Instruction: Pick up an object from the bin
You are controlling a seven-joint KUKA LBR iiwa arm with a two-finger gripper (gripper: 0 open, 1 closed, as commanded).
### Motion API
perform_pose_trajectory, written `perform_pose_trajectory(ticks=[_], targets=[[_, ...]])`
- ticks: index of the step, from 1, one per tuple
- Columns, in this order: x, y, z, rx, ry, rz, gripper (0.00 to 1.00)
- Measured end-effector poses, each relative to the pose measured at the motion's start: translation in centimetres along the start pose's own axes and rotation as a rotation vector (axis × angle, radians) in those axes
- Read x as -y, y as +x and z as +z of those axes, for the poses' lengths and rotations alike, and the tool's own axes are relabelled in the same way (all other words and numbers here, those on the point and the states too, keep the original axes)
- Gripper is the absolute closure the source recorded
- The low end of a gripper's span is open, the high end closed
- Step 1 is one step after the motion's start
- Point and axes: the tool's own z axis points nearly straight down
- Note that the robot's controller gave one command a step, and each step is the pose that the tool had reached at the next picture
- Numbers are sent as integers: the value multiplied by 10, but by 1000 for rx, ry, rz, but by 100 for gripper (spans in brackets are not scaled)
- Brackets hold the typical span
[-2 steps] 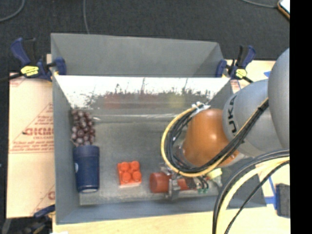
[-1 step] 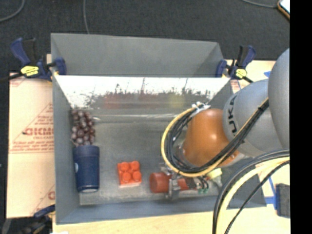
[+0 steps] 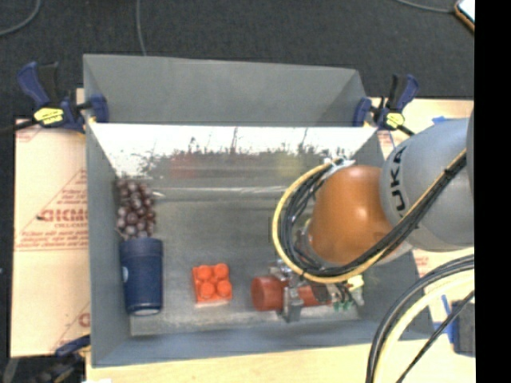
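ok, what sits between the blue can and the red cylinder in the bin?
An orange studded block lies between the blue can and the red cylinder, apart from both, as the camera view shows.

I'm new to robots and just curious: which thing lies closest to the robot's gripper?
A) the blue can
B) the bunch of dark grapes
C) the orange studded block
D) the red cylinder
D: the gripper is right beside the red cylinder, near the front wall of the bin; the other three lie further left.
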Motion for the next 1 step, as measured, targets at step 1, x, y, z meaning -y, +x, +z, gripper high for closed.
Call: perform_pose_trajectory(ticks=[1], targets=[[0, 0, -37, 0, 0, 0, 100]])
